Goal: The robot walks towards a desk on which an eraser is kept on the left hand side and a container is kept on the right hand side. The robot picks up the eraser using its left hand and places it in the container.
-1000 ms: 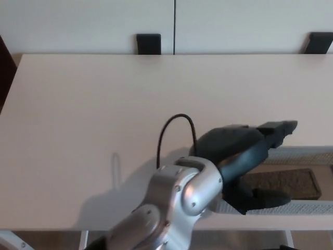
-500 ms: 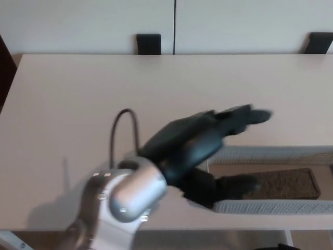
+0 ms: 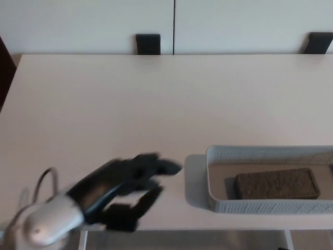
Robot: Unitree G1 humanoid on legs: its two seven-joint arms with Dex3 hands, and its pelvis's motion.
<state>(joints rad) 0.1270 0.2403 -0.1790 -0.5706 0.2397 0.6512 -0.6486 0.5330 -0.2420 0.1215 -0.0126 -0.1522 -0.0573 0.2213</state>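
Note:
A dark rectangular eraser [image 3: 276,183] lies flat inside the white mesh container [image 3: 263,153] at the right front of the desk. My left hand [image 3: 130,187] hovers over the desk's front edge, well to the left of the container, open with its fingers spread and nothing in them. Its silver wrist [image 3: 44,226] and a black cable loop show at the lower left. My right hand does not appear in the picture.
The pale desk [image 3: 130,99] stretches wide behind the hand. Two black brackets [image 3: 148,44] stand against the white wall at the desk's far edge. The desk's front edge runs just under the hand and container.
My left hand has drawn back from over the container, sweeping left and down towards the desk's front edge. The eraser stays in the container, now fully uncovered.

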